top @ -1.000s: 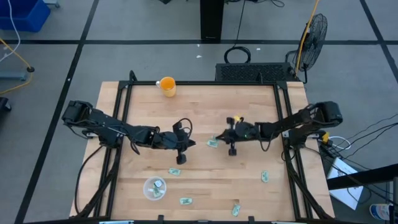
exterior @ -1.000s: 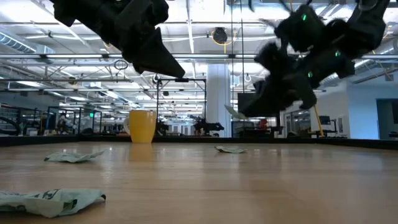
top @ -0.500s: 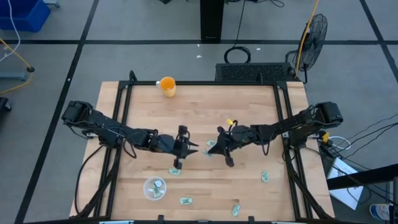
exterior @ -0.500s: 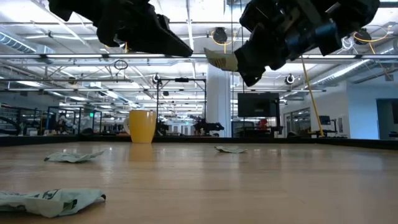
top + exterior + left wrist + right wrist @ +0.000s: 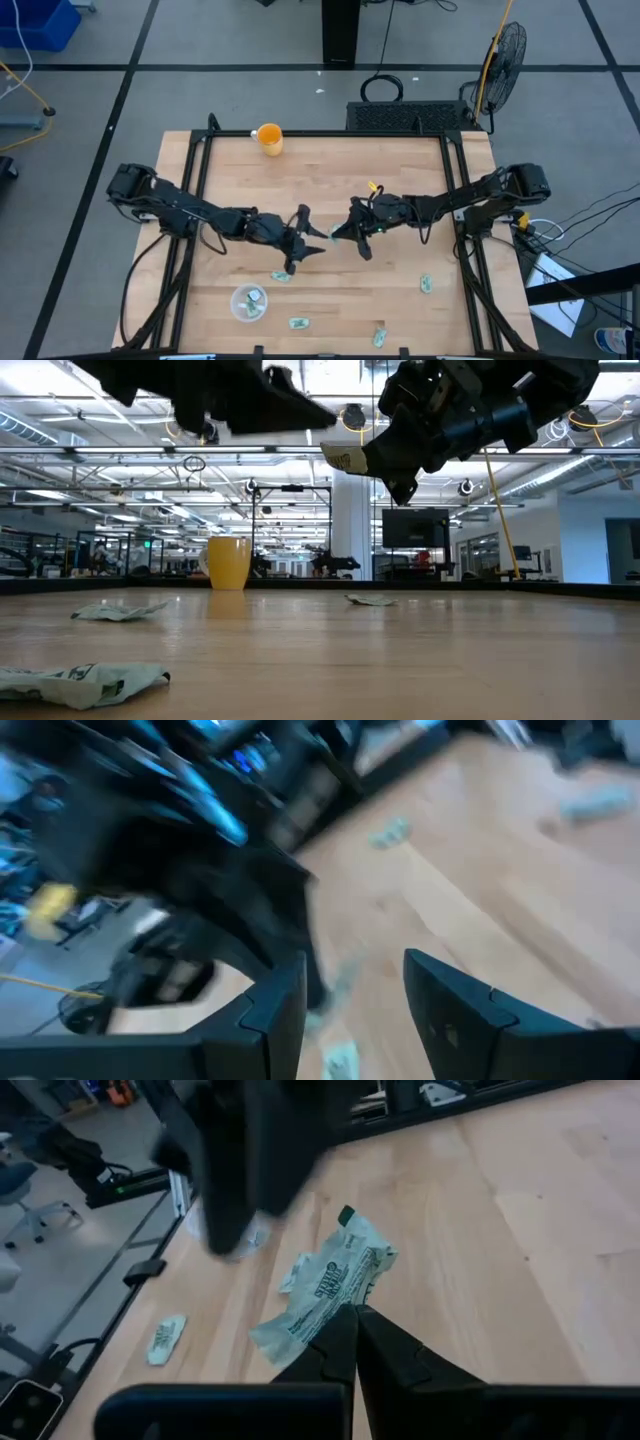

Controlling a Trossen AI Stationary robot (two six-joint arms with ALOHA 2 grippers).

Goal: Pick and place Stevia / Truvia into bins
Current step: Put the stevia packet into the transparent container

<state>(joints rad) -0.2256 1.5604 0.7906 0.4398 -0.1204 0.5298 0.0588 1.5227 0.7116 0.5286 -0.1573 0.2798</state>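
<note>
Open-plan robotics lab: ceiling trusses (image 5: 120, 455), wall monitor (image 5: 413, 528), floor fan (image 5: 497, 60).

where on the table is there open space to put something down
The widest bare wood lies between the yellow cup at the back edge and the two grippers mid-table, left gripper and right gripper. The front strip is crowded: the clear cup and loose sachets sit there.

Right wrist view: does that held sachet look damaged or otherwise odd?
Yes. The sachet pinched in the right tool is crumpled and creased, gripped by one edge so it hangs askew above the table. No tear or spill shows.
</note>
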